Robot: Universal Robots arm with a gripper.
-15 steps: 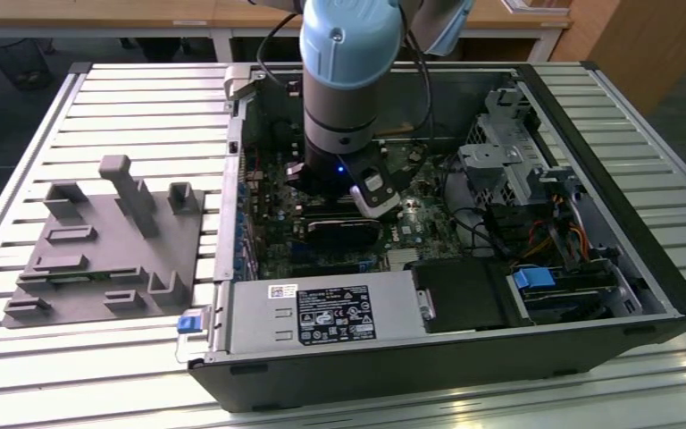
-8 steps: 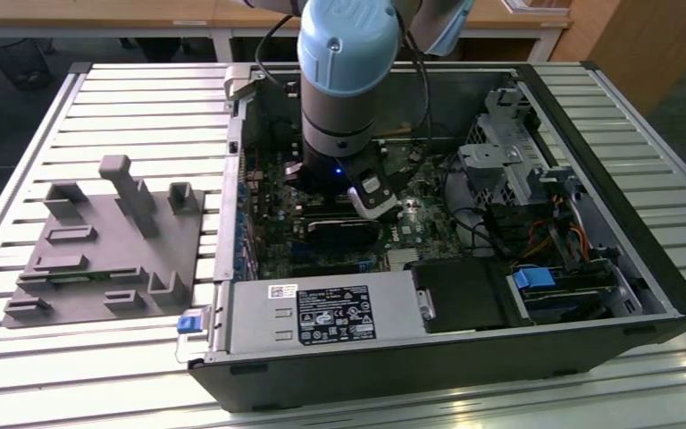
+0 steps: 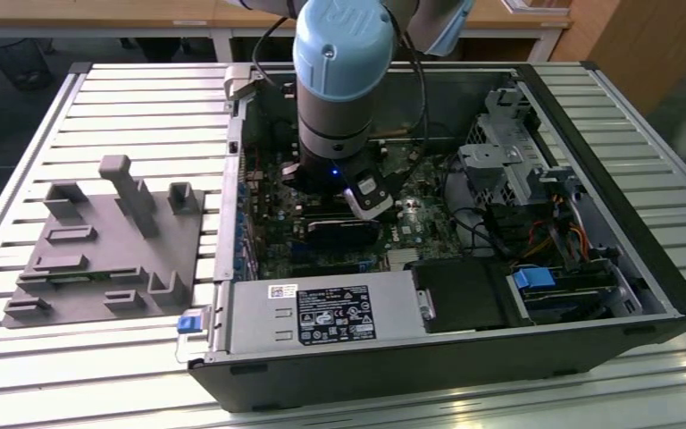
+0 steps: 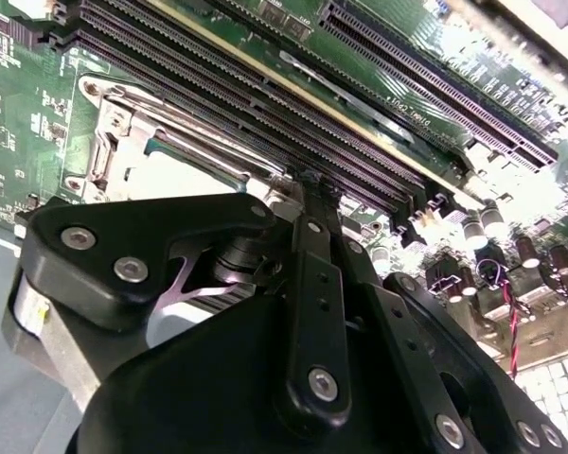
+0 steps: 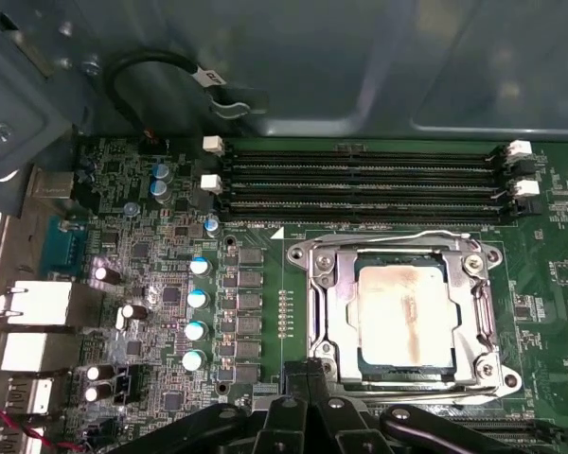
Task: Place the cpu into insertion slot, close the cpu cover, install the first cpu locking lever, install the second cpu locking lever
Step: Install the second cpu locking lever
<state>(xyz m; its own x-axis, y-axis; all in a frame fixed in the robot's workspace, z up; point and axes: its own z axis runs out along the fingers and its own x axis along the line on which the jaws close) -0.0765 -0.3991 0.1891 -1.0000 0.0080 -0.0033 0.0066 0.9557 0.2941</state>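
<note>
chip: I see the cpu (image 5: 404, 315) already lying in the insertion slot (image 5: 324, 312), with the cpu cover (image 5: 398, 248) down around it.
pincer: my gripper (image 5: 308, 374) hangs just beside the slot's near edge, fingers pressed together, holding nothing.
doing it well: if I'm after the lever, I'd say keep low and push along the frame edge, no side load on the chip.
room: memory slots (image 5: 360, 184) sit close on the far side, capacitors (image 5: 197, 298) on another, so it's pretty tight.
</note>
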